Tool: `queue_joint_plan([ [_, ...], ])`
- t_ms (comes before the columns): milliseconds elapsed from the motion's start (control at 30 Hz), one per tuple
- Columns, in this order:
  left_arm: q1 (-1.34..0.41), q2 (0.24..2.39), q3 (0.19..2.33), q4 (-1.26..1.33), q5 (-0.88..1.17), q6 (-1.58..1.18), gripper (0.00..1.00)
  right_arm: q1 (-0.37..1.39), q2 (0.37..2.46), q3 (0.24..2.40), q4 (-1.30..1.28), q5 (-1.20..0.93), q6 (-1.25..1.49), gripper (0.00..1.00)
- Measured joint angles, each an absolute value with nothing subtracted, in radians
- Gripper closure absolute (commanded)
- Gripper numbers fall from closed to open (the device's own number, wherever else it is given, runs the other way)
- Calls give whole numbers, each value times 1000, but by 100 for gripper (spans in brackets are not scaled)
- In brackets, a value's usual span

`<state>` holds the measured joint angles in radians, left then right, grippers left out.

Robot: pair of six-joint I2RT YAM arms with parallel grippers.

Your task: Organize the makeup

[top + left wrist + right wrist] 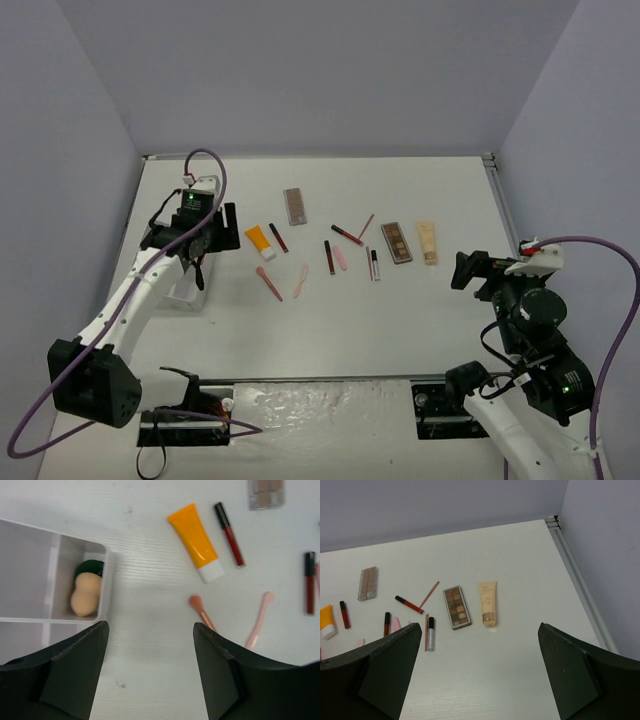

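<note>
The makeup (pixel 340 258) lies mostly loose in a ragged row across the middle of the white table (pixel 330 330), between the two arms. At the row's left end the orange tube (pixel 196 542) rests with its white cap toward the near edge. A dark-red stick (pixel 229 534) lies just beside it on the right, and one brown palette (pixel 296 206) sits farther back. Nearer than the tube lie a salmon-tipped applicator (pixel 201 611) and a paler pink one (pixel 260 620), apart and angled. Rightward come another dark-red stick (pixel 386 623), a red gloss (pixel 409 604) lying aslant, a thin pink pencil (pixel 429 594) and a clear-bodied gloss (pixel 430 633). After these the second palette (pixel 456 607) and the beige tube (pixel 488 603) lie side by side without touching. The beige sponge (pixel 86 594) and the dark green disc (pixel 91 567) share one corner compartment of the translucent box (pixel 106 585), the sponge partly hiding the disc. That box stands at the table's left, and in the top view the left arm covers most of it. The left gripper (pixel 150 675) hangs over the box's right wall and the table beside it, fingers spread wide and holding nothing. The right gripper (pixel 480 680) is raised at the table's right side, well apart from the row, its fingers likewise parted and empty.
</note>
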<state>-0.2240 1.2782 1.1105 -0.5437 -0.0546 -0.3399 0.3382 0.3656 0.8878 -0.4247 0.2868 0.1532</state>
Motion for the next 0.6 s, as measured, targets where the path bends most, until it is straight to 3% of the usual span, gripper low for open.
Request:
queue_joint_plan([
  [267,-498,1261,1076,-534,-106,-501,33,342,436,907,-430,279,154,0],
  [600,-647,1674,1275,-533,-108,-551,38,342,429,909,-431,278,153,0],
])
